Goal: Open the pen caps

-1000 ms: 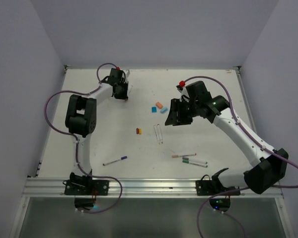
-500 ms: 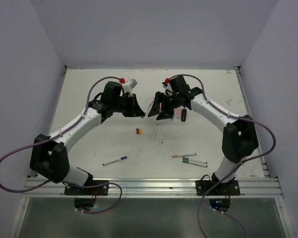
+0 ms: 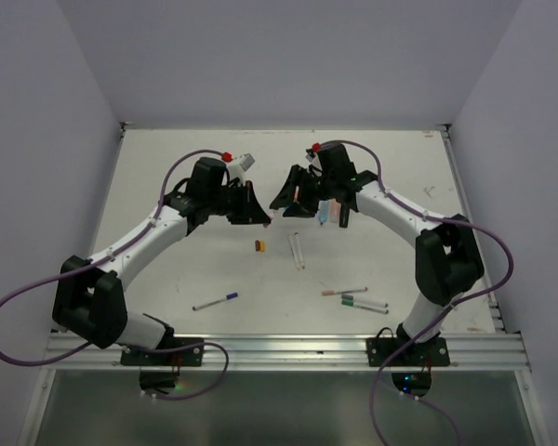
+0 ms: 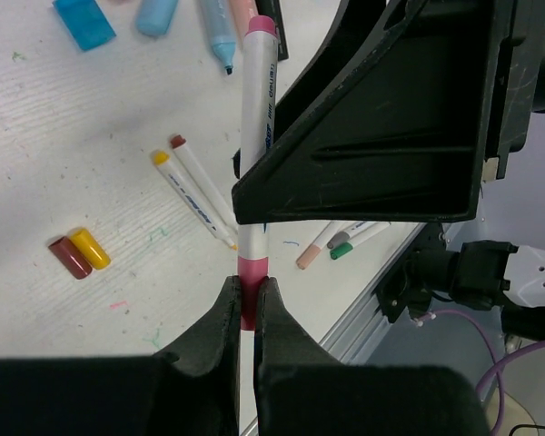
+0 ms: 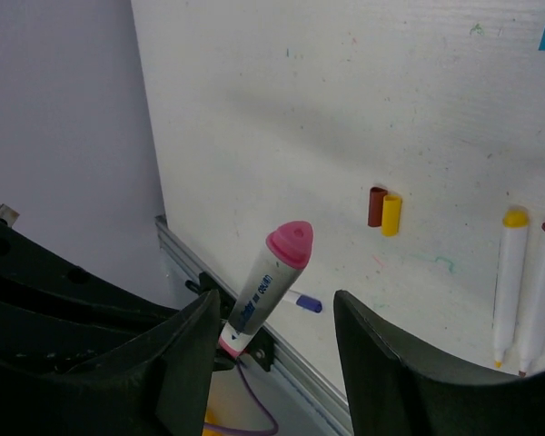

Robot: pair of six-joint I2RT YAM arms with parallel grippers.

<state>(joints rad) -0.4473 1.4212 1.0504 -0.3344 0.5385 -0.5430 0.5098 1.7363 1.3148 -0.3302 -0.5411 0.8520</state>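
Left gripper (image 4: 247,309) is clamped tight on one pink end of a white pen (image 4: 255,127), held up off the table (image 3: 167,260) over its middle, toward the far edge. Right gripper (image 5: 277,304) faces it with fingers (image 5: 186,363) apart. The pen's other pink end (image 5: 289,243) sits in the gap between them, no contact visible. Can't tell which pink end is the cap.

Loose red cap (image 4: 71,257) and yellow cap (image 4: 95,247) lie touching side by side at the table's middle. Just beside them, two uncapped pens (image 4: 195,191) lie nearly parallel. A blue highlighter cap (image 4: 84,20) and a light blue cap (image 4: 156,14) lie farther back, next to an uncapped light blue highlighter (image 4: 216,36).

Toward the near edge, a purple-capped pen (image 3: 216,301) lies left of centre. A pink-capped pen (image 3: 344,291), a grey-capped pen and a green-capped pen (image 3: 365,302) lie right of centre.
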